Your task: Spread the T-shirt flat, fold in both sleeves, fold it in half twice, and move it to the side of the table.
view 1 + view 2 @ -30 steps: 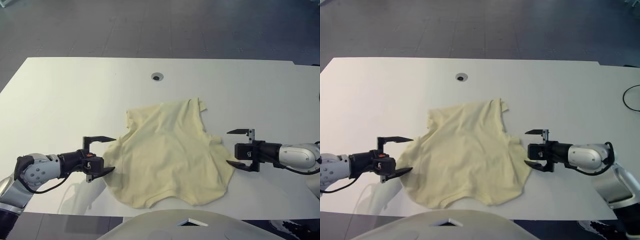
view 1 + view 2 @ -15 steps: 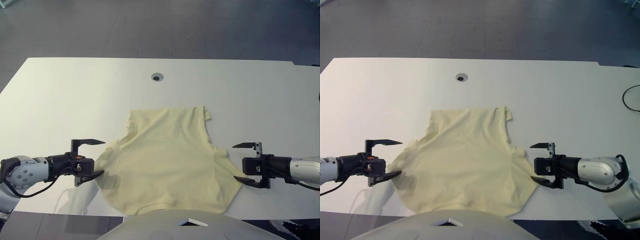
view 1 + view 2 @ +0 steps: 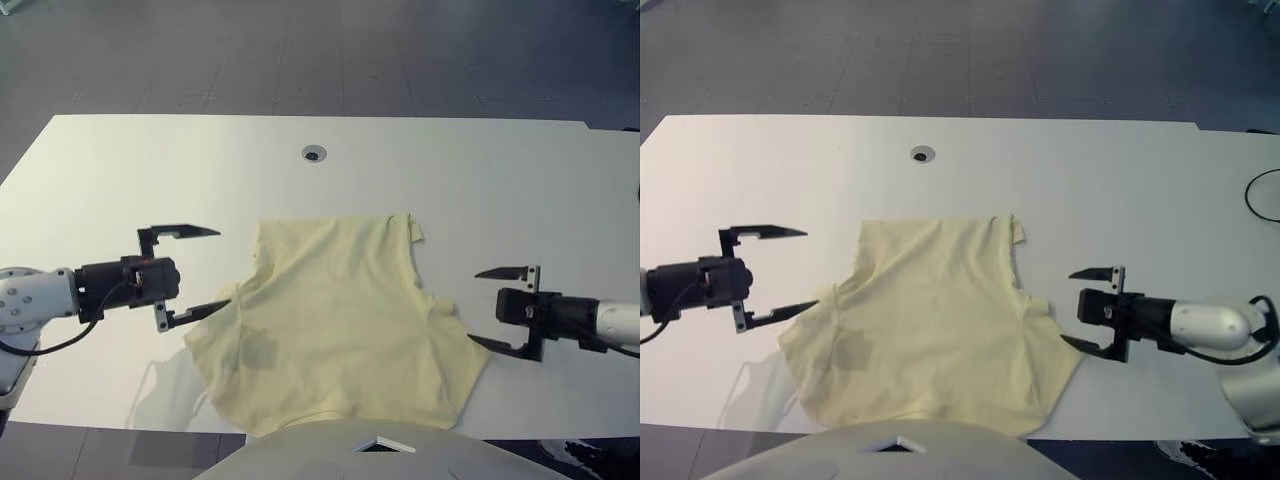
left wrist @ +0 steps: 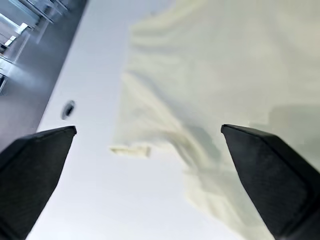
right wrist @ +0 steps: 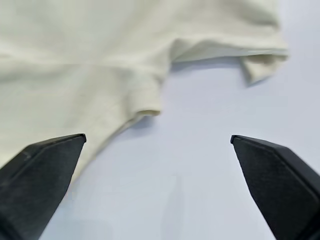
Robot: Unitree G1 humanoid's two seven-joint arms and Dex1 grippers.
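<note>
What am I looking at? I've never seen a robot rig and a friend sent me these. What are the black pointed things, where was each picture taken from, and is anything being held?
This is a humanoid robot with two arms, each ending in a two-fingered claw. The two wide pictures come from cameras on its head, looking down over a white table. The two close-up pictures come from cameras on its wrists; the dark wedges there are claw fingers. On the table lies a pale yellow cloth T-shirt, spread out but rumpled. The left claw sits by one side of it, the right claw by the other. Both are open and hold nothing.
</note>
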